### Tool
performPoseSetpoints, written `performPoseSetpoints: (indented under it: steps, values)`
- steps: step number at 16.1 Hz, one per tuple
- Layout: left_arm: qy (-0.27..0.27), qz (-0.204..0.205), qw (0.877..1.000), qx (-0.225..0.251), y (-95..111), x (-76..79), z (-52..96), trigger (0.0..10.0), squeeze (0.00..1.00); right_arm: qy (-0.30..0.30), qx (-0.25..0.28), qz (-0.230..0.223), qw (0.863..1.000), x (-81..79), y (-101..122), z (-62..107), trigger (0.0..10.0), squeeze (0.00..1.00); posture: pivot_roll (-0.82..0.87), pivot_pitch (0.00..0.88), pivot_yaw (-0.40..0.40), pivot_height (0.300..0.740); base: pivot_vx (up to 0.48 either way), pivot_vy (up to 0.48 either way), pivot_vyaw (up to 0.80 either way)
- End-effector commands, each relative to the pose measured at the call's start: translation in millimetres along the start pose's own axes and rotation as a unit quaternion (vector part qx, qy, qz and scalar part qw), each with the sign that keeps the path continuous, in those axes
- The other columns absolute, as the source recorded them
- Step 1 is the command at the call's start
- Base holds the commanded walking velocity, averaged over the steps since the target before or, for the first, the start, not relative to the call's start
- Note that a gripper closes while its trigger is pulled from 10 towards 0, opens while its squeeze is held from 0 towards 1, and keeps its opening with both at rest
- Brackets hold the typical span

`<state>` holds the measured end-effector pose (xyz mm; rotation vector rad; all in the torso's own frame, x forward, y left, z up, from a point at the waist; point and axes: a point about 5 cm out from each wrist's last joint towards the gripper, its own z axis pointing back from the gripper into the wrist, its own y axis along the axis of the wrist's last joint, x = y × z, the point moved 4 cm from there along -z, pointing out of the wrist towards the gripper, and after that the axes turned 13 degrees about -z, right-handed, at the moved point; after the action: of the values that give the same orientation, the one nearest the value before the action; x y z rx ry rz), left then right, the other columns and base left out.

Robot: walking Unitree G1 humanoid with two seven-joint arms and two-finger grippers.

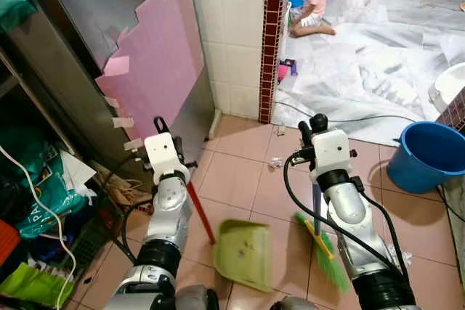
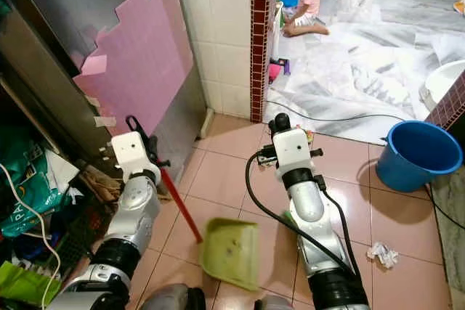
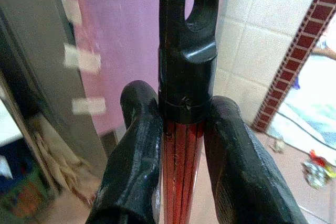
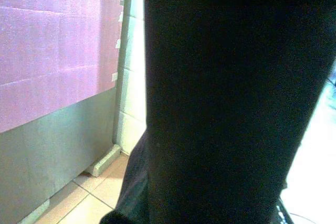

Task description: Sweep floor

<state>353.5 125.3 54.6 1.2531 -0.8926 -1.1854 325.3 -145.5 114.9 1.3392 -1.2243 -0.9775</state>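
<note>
A green dustpan rests on the pink floor tiles between my arms, its red handle rising to my left gripper. In the left wrist view both black fingers are shut on that red handle, just under its black cap. A broom with green bristles stands under my right arm, and its handle runs up to my right gripper, which is shut on it. A dark mass blocks most of the right wrist view. Small paper scraps and a crumpled wad lie on the tiles.
A metal cabinet with a pink foam sheet and a tiled pillar stand ahead on the left. Bags and clutter crowd the left side. A blue bucket sits at the right. A person sits on the far floor.
</note>
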Motion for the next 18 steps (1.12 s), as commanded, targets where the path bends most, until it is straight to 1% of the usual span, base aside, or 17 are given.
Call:
performPoseSetpoints:
  steps: [1, 2, 5, 8, 10, 11, 12, 13, 14, 18]
  values:
    - [0.009, -0.01, 0.999, 0.044, 18.7, -4.2, -4.7, 10.0, 0.0, 0.01, 0.024, 0.006, 1.0, -3.1, 13.1, -1.5, 10.0, 0.0, -0.08, 0.0, 0.091, 0.74, 0.0, 0.0, 0.0]
    - [0.012, -0.017, 0.999, 0.046, 16.2, -5.2, -3.2, 10.0, 0.0, 0.009, 0.023, 0.007, 1.0, -2.1, 12.6, 0.3, 10.0, 0.0, -0.08, 0.0, 0.092, 0.74, 0.0, 0.0, 0.0]
    - [0.008, -0.022, 0.999, 0.038, 7.7, 0.0, -0.2, 10.0, 0.0, 0.008, 0.021, 0.009, 1.0, -0.8, 11.8, 1.8, 10.0, 0.0, -0.08, 0.0, 0.094, 0.74, 0.0, 0.0, 0.0]
    - [0.015, -0.008, 1.0, 0.018, -0.1, -0.4, 0.5, 10.0, 0.0, 0.009, 0.022, 0.01, 1.0, -0.7, 12.6, 1.7, 10.0, 0.0, -0.08, 0.0, 0.094, 0.74, 0.0, 0.0, 0.0]
    - [0.009, -0.005, 1.0, 0.013, -2.0, 1.9, 0.5, 10.0, 0.0, 0.009, 0.021, 0.011, 1.0, -0.5, 12.7, 1.8, 10.0, 0.0, -0.08, 0.0, 0.094, 0.74, 0.0, 0.0, 0.0]
    - [0.005, 0.008, 1.0, -0.002, -8.1, 4.2, 1.6, 10.0, 0.5, 0.01, 0.021, 0.011, 1.0, -0.6, 12.7, 1.7, 10.0, 0.0, -0.08, 0.0, 0.094, 0.74, 0.0, 0.0, 0.0]
    - [0.001, 0.017, 1.0, -0.015, -14.0, 5.7, 3.2, 10.0, 0.5, 0.011, 0.021, 0.011, 1.0, -1.2, 12.8, 1.7, 10.0, 0.0, -0.09, 0.0, 0.094, 0.74, 0.0, 0.0, 0.0]
    - [-0.002, 0.019, 1.0, -0.019, -15.5, 6.4, 3.7, 10.0, 0.54, 0.011, 0.021, 0.012, 1.0, -1.4, 12.9, 1.6, 10.0, 0.0, -0.09, 0.0, 0.094, 0.74, 0.0, 0.0, 0.0]
    - [-0.004, 0.02, 1.0, -0.023, -17.0, 6.5, 3.8, 10.0, 0.7, 0.012, 0.021, 0.012, 1.0, -2.1, 13.2, 1.7, 10.0, 0.0, -0.09, 0.0, 0.095, 0.74, 0.0, 0.0, 0.0]
    - [-0.009, 0.008, 1.0, -0.024, -20.2, 3.0, 4.3, 10.0, 0.7, 0.013, 0.019, 0.013, 1.0, -2.5, 11.9, 1.8, 10.0, 0.0, -0.09, 0.0, 0.093, 0.74, 0.0, 0.0, 0.0]
